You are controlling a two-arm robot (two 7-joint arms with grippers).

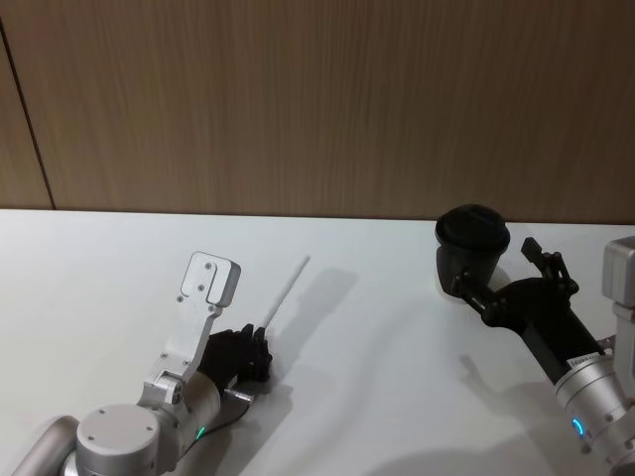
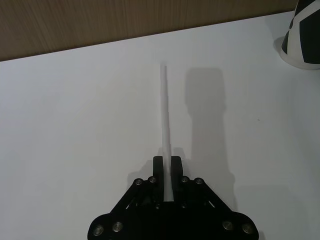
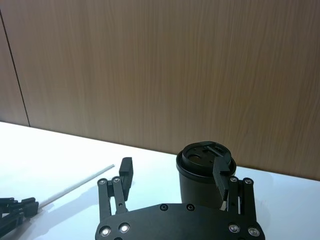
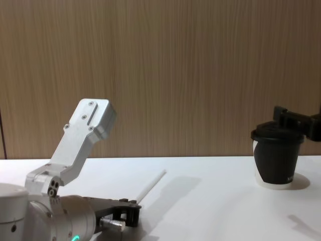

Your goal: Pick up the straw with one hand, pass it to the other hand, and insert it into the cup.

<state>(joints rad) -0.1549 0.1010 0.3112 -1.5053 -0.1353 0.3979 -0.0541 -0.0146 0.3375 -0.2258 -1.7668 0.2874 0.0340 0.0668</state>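
My left gripper [image 1: 260, 342] [image 2: 167, 165] is shut on the near end of the white straw [image 1: 288, 290] [image 2: 164, 110] [image 4: 152, 186]. The straw lies pointing forward from its fingers, on the white table. At the right stands the black lidded cup [image 1: 474, 243] [image 3: 197, 175] [image 4: 276, 160], upright on the table. My right gripper [image 1: 501, 270] [image 3: 172, 172] hovers just on the near side of the cup at about lid height, open and holding nothing. One of its fingers [image 3: 220, 175] overlaps the cup's lid.
The white table [image 1: 99, 297] runs back to a brown wood-panel wall [image 1: 317, 99]. A wide stretch of bare tabletop lies between the straw and the cup.
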